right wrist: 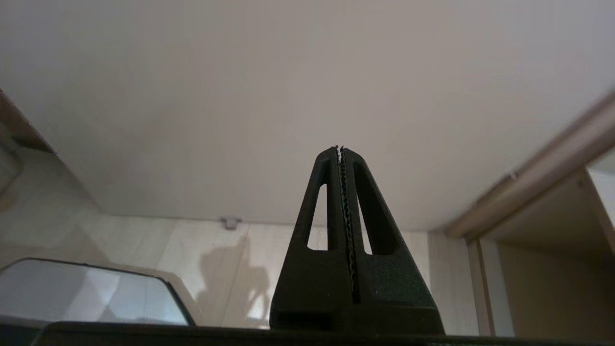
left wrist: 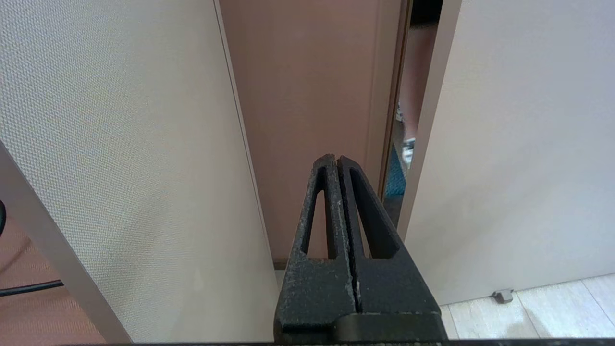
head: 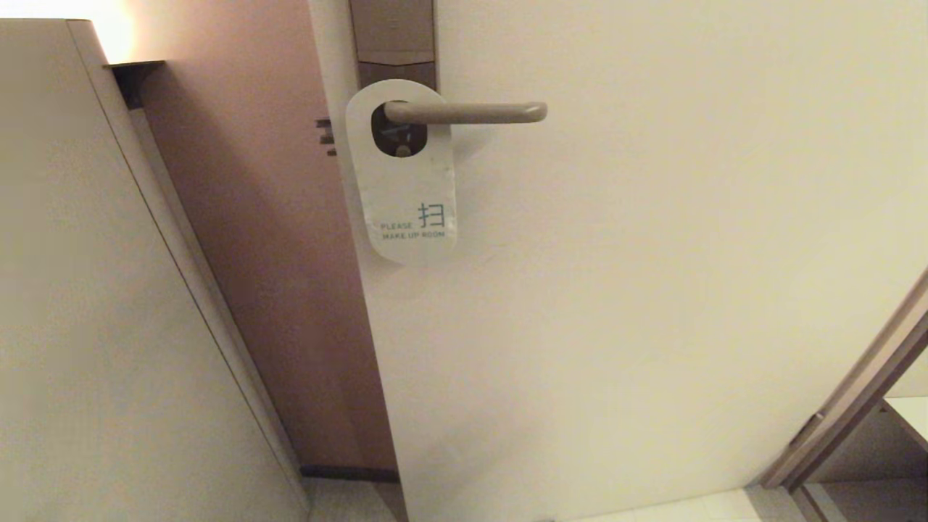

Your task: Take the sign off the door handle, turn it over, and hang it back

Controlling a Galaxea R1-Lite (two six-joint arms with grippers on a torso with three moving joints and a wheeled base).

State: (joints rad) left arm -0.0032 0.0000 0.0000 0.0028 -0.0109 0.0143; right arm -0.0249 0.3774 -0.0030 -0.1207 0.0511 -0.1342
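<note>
Both grippers are closed on nothing and sit outside the head view. Seen from its own wrist camera, the left gripper (left wrist: 338, 161) has its black fingers pressed together, pointing toward the narrow gap between the pale door (left wrist: 519, 144) and the pinkish-brown door frame (left wrist: 307, 96). To the left of that frame stands a textured beige wall panel (left wrist: 120, 144). The right gripper (right wrist: 340, 150) likewise has its toothed fingers meeting, aimed at the lower part of the door (right wrist: 288, 96), where a small door stop (right wrist: 230, 222) sits at the bottom edge above light floor tiles (right wrist: 158, 250).

In the head view, the sign (head: 406, 196) hangs on the door handle (head: 467, 112), the lever passing through its oval hole. Its off-white face reading "PLEASE MAKE UP ROOM" is turned outward, lying flat against the door and slightly tilted. The handle's brown backplate (head: 395, 36) rises above it. At far right, a brown frame edge (head: 848, 406) borders an opening.
</note>
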